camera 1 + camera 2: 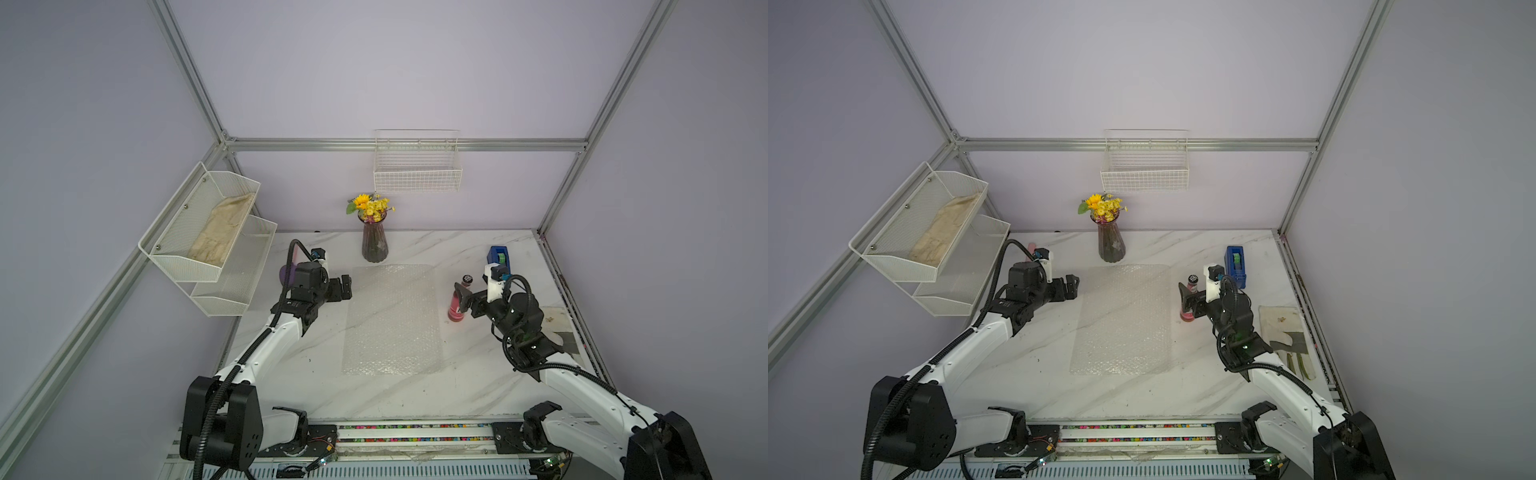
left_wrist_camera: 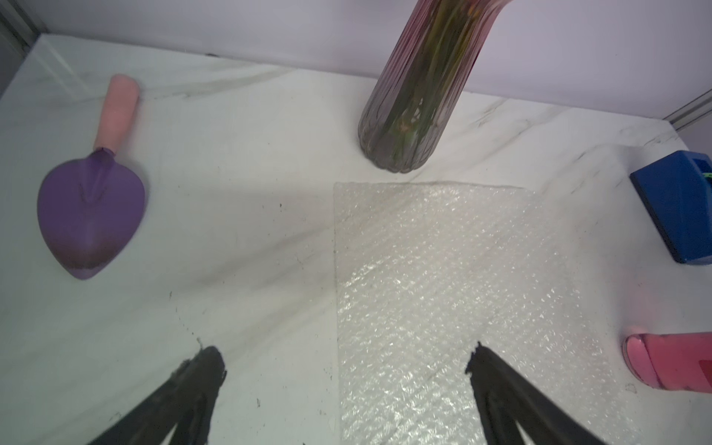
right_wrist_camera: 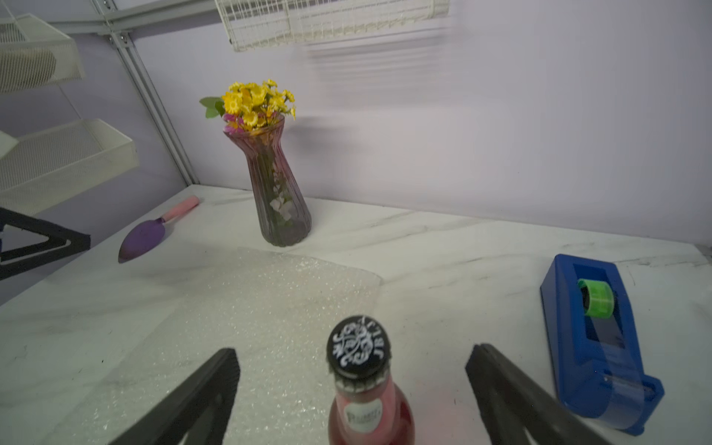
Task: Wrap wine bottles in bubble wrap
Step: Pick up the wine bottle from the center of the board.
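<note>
Label print on the pink-filled, dark-capped wine bottle (image 3: 364,408) is cut off and unreadable; right gripper (image 3: 352,357) spread astride it, left gripper (image 2: 343,352) spread above the bubble wrap (image 1: 392,320) edge.

Light: soft, even brightness is falling from overhead in both top views.
Shadows: the vase (image 3: 283,192) is throwing a faint shadow on the wall.
Glare: the bubble wrap (image 1: 392,320) is glinting along its near edge.
Blur: the wire basket (image 3: 331,19) is smearing in the right wrist view.
Edges: the frame posts (image 1: 189,70) are splaying outward.
</note>
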Tool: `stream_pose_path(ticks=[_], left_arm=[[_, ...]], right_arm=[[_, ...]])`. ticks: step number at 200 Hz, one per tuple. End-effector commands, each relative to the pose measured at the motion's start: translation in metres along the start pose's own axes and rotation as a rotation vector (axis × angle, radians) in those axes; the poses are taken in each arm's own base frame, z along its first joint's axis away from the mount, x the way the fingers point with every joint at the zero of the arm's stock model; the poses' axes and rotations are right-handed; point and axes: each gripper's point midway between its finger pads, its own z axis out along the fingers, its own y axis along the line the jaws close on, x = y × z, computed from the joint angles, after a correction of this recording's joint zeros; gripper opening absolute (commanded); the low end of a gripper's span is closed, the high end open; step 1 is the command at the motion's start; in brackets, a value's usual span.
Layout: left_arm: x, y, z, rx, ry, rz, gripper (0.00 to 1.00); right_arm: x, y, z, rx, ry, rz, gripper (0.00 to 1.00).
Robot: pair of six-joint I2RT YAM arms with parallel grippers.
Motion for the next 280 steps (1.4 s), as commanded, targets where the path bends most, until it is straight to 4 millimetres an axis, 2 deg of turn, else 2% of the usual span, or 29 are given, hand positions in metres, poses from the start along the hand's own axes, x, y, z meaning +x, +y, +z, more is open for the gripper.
stream_pose_path(ticks=[1,29,56,89,185,280], left_arm=[[-0.011,-0.004,-0.004,-0.002,-0.026,-0.044,1.00],[-0.010,-0.003,-0.003,-0.012,-0.023,-0.043,1.00],[-0.008,0.001,-0.002,-0.029,-0.027,-0.041,1.00],[-0.005,0.002,0.002,-0.035,-0.016,-0.043,1.00],[-0.006,0.003,0.000,-0.043,-0.028,-0.037,1.00],[-0.007,0.006,-0.002,-0.057,-0.030,-0.027,1.00]], right_arm=[[0.017,0.001,0.003,0.030,0.031,-0.028,0.97],[0.039,-0.002,0.014,0.055,0.083,-0.015,0.97],[0.042,-0.011,0.026,0.110,0.108,-0.018,0.97],[0.049,-0.009,0.035,0.103,0.140,0.001,0.97],[0.047,-0.014,0.038,0.134,0.128,0.018,0.79],[0.034,-0.011,0.029,0.110,0.039,-0.012,0.60]])
